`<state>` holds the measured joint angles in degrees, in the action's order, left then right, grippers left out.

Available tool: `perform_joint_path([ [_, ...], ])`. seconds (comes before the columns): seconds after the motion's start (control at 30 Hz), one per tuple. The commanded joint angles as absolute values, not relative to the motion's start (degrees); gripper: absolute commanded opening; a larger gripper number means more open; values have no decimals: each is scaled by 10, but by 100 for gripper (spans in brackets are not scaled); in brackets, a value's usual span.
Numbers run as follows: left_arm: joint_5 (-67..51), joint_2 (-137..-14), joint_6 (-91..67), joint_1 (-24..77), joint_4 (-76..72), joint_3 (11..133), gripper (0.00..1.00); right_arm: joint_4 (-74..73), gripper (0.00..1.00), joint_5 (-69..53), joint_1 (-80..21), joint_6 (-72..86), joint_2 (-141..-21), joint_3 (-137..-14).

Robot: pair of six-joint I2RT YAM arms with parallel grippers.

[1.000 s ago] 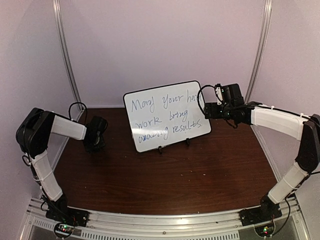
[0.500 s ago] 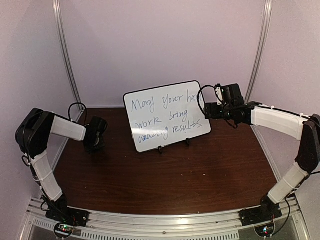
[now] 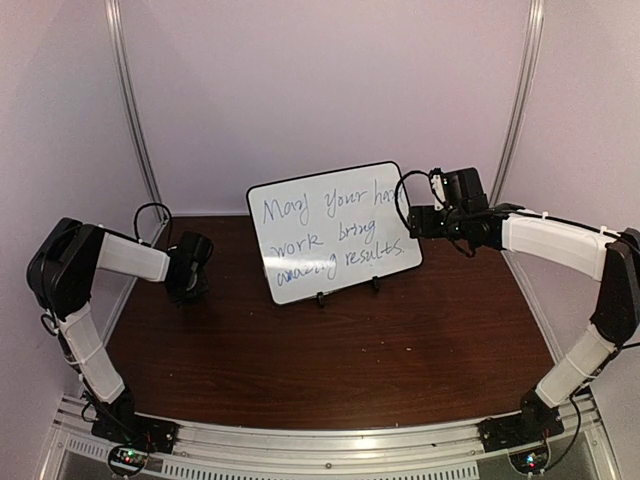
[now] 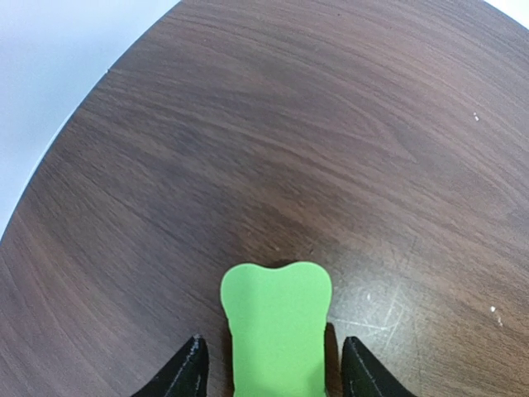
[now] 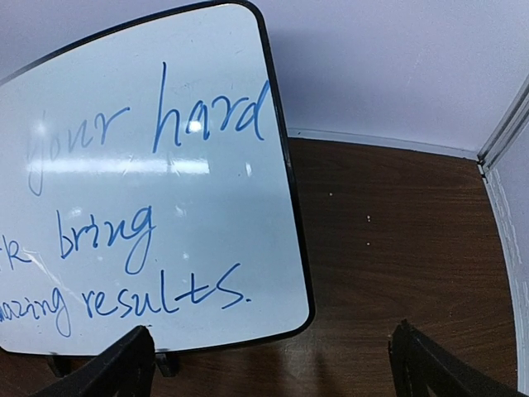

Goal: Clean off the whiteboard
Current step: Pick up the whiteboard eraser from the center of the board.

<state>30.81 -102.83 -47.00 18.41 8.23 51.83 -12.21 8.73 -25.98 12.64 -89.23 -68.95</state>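
Note:
The whiteboard (image 3: 335, 232) stands tilted on small black feet at the back middle of the table, with blue handwriting across it. Its right part shows in the right wrist view (image 5: 165, 207). My right gripper (image 3: 414, 222) is open wide at the board's right edge, and in its own view (image 5: 273, 368) the board's lower right corner lies between the jaws, not touched. My left gripper (image 3: 188, 282) points down at the table, left of the board. In its own view it (image 4: 277, 379) is open, with the green eraser (image 4: 277, 327) lying between its fingers (image 4: 188, 374), a gap on each side.
The brown wooden table (image 3: 350, 340) ends at pale walls at the back and both sides. A metal rail (image 3: 330, 445) with the arm bases runs along the near edge. The table's left edge shows close to my left gripper (image 4: 50, 174).
My left arm has risen slightly over the eraser. The right arm and the whiteboard have not moved.

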Motion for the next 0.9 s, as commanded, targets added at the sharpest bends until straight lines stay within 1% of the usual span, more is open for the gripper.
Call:
perform_joint_path([
  [0.0,309,-1015,-467,180,60,515,56,-118,100,82,-258,136,-897,-683],
  [0.87,300,-1034,-468,180,68,523,56,-120,100,93,-258,140,-893,-684],
])
